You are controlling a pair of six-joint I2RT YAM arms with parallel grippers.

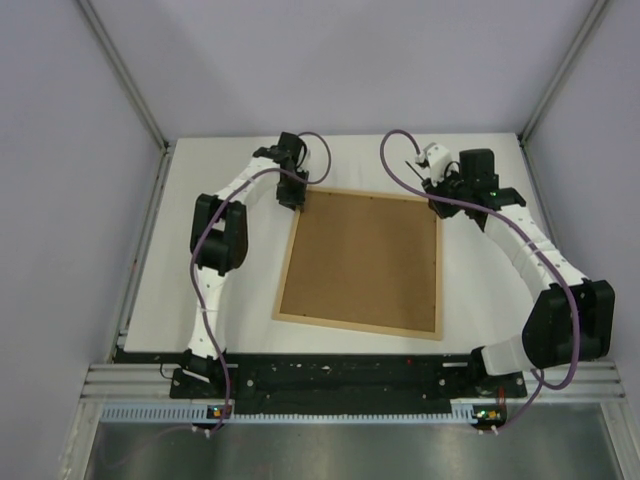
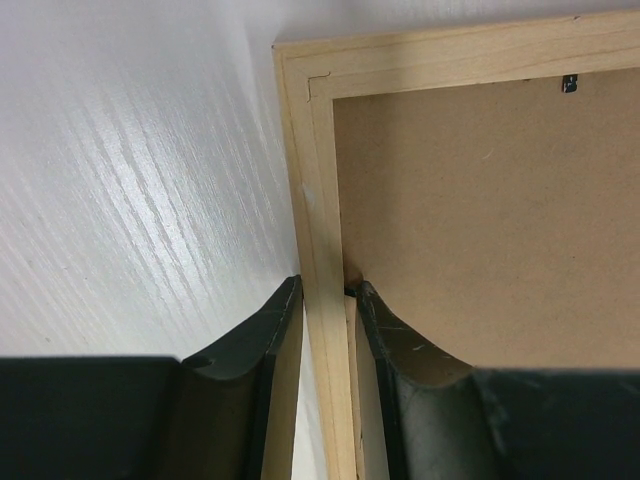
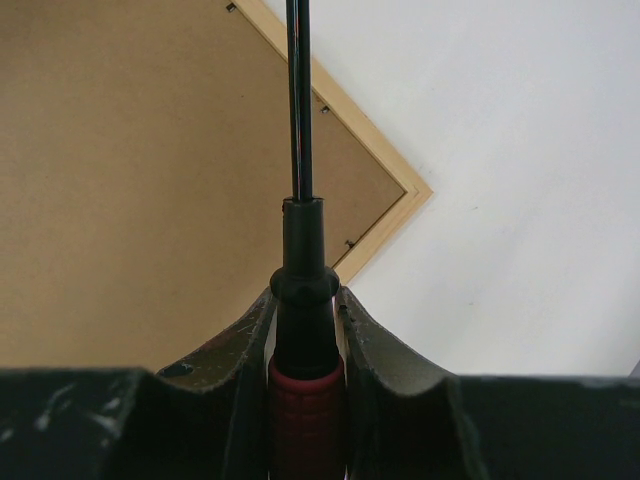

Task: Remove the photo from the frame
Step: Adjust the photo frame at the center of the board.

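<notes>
The frame (image 1: 355, 327) lies face down on the white table, its brown backing board (image 1: 365, 258) upward. The photo is hidden under the board. My left gripper (image 1: 297, 205) is at the frame's far left corner. In the left wrist view it (image 2: 328, 290) is shut on the frame's pale wood rim (image 2: 300, 150), one finger outside, one on the board (image 2: 480, 220). My right gripper (image 1: 443, 205) hovers at the far right corner, shut (image 3: 305, 295) on a screwdriver (image 3: 299, 120) with a red and black handle. Its shaft points toward the back of the table.
Small metal tabs (image 3: 349, 243) sit along the inside of the rim (image 3: 395, 205); one also shows in the left wrist view (image 2: 569, 84). White table (image 1: 190, 260) surrounds the frame. Grey walls stand at the left, right and back.
</notes>
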